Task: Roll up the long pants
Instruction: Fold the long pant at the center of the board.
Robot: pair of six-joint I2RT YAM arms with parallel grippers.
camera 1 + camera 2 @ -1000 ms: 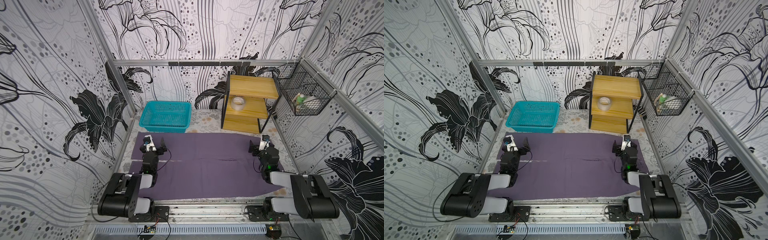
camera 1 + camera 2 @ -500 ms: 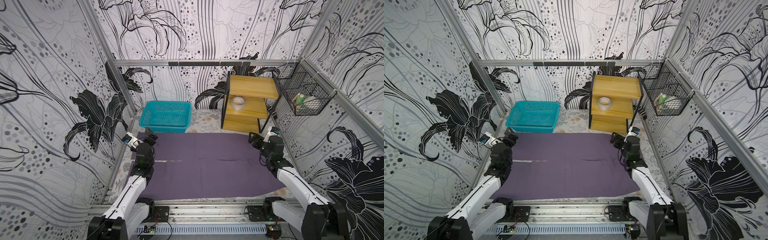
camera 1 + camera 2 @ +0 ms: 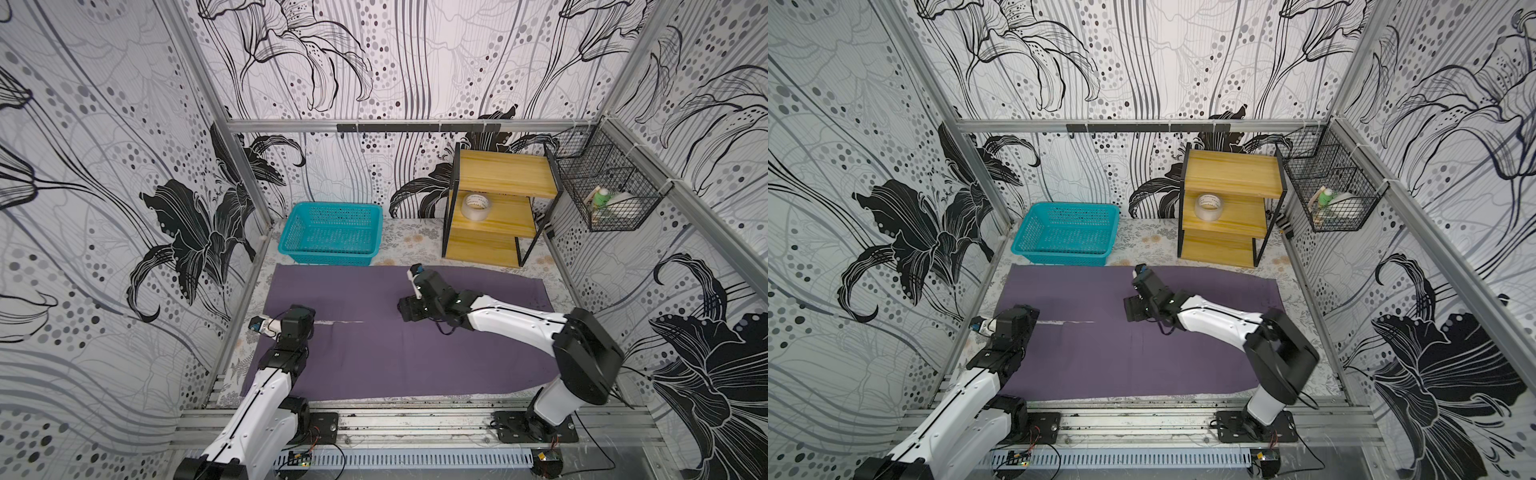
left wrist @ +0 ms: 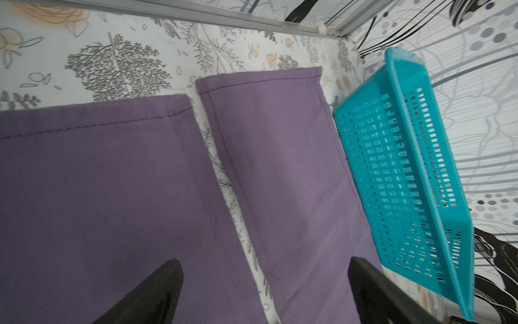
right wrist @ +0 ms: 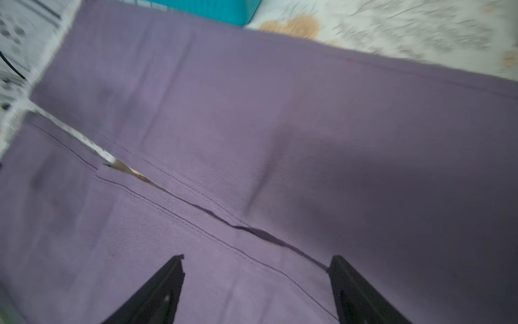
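Nothing is rolled yet. The pants lie flat and spread over most of the tabletop, hems at its left edge and the wider end at its right edge. The whole rolling job looks to be ahead.

The left gripper hangs over the leg ends near the left edge. Its jaws stand wide apart with nothing between them, and they straddle the thin gap between the two legs. The right gripper is over the middle of the pants, above the seam where the legs join. It is also spread wide and holds nothing. Whether either one touches the cloth, I cannot tell.

The tabletop is covered in a pale floral cloth, bare only along the far edge and in thin margins. A teal basket sits at the far-left corner, just beside the pants. A wooden shelf stands toward the far-right corner, with a tape roll on its middle board. A wire basket hangs on the right wall. The walls carry black-and-white flower prints.
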